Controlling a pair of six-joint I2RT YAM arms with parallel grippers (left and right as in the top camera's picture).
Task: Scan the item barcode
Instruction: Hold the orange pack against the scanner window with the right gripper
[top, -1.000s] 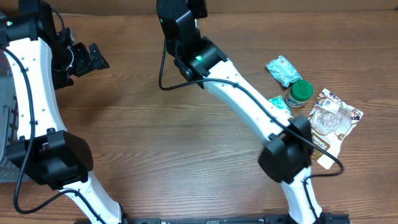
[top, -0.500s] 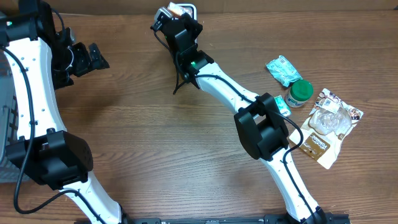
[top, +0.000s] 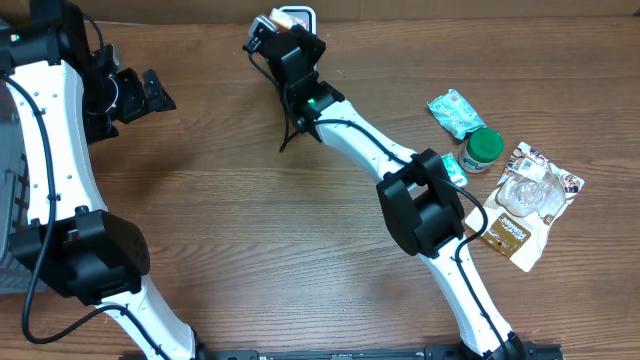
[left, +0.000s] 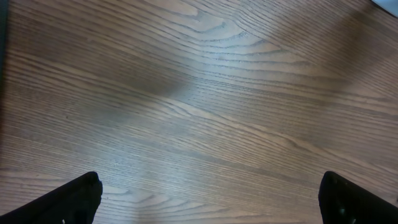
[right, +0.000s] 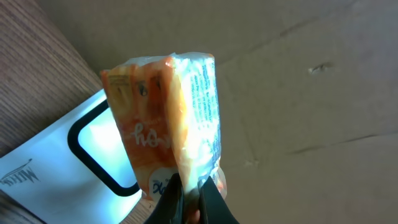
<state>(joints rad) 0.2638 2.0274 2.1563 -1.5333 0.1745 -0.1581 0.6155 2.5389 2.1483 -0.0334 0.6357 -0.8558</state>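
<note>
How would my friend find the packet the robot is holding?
At the far edge of the wooden table, a white scanner sits. The right gripper pinches a shiny orange packet over it. It's the only packet off the table.

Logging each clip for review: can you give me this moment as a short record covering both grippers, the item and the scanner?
right gripper: shut on the orange packet, holding it up at the scanner
scanner: white with a dark-framed window, at the far edge of the table
left gripper: open, empty, above bare wood
other items: green packet, green-lidded jar, clear pack, all at the right side
barcode: not visible in any view
</note>
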